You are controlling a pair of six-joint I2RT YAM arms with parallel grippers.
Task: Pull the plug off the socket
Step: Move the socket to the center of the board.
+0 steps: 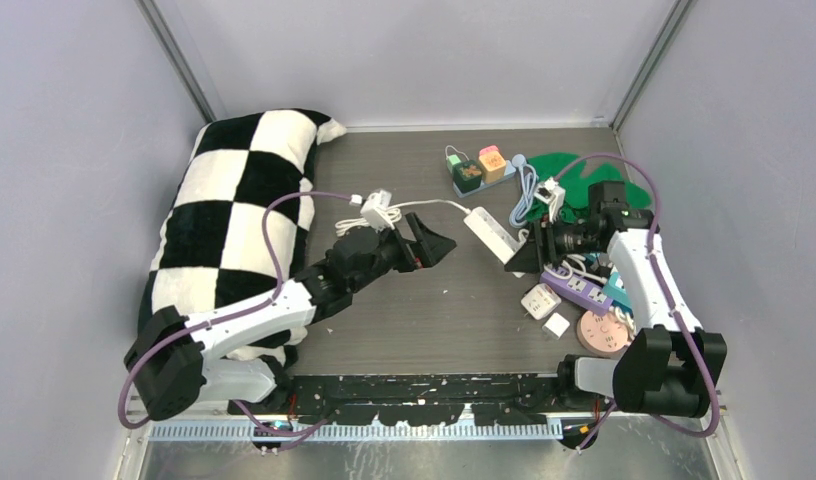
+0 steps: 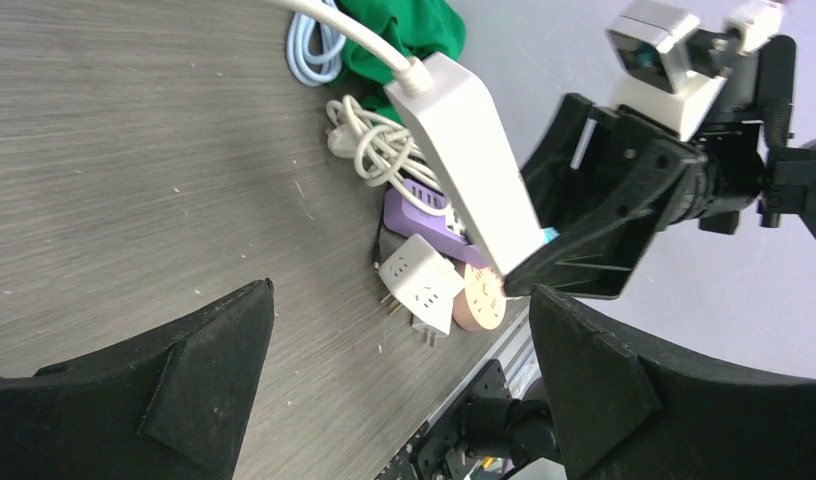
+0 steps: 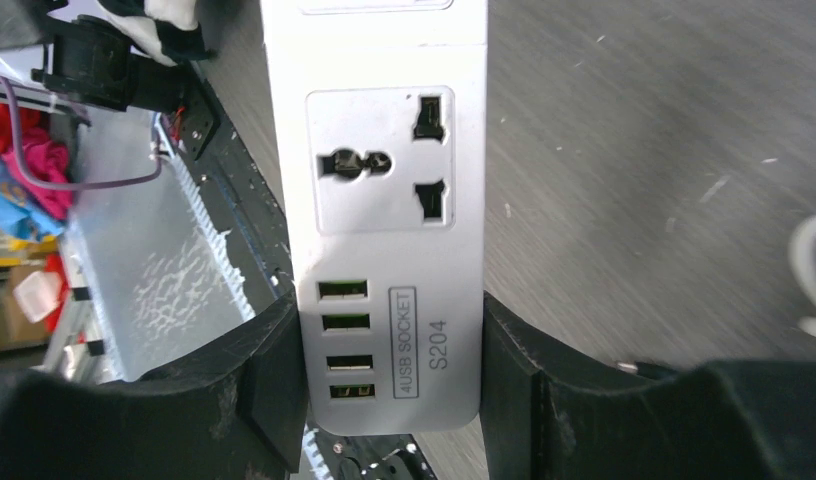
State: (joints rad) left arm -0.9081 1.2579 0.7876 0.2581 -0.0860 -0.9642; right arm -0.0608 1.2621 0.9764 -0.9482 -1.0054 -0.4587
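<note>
A white power strip (image 1: 489, 233) is held slanted above mid-table. Its white cable (image 1: 429, 205) runs left to a coiled bundle by the pillow. I cannot tell whether its plug sits in a socket. My right gripper (image 1: 521, 260) is shut on the strip's near end (image 3: 389, 370), beside four empty USB ports. The strip's outlet (image 3: 379, 160) is empty. In the left wrist view the whole strip (image 2: 474, 170) is up off the table. My left gripper (image 1: 439, 245) is open and empty just left of the strip, with its fingers (image 2: 184, 380) wide apart.
A black-and-white checkered pillow (image 1: 234, 220) fills the left side. At the right lie a purple power strip (image 1: 574, 290), white cube adaptors (image 1: 541, 300), a pink round adaptor (image 1: 601, 332), coiled cables (image 2: 369, 145) and a green cloth (image 1: 584, 175). A strip with coloured plugs (image 1: 479, 168) sits at the back.
</note>
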